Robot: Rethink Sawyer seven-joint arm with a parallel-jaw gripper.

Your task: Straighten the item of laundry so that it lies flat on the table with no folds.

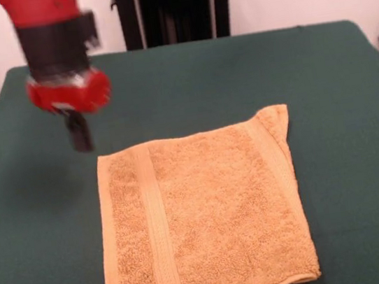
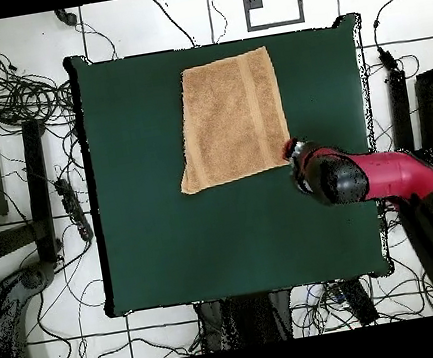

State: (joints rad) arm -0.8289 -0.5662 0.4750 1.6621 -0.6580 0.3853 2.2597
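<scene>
The gripper (image 1: 80,137), its fingers closed, is held above the worktop (image 1: 361,160) at the towel's (image 1: 207,217) eleven o'clock; a careless pinch risks fresh folds.

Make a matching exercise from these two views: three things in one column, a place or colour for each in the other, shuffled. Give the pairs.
Things:
1. towel
2. table
3. gripper

Descriptions:
A. dark green, bearing everything else
B. orange-tan, spread out, a woven band near each short edge
C. above bare cloth, just off one towel corner

Pairs: 1-B, 2-A, 3-C
</scene>
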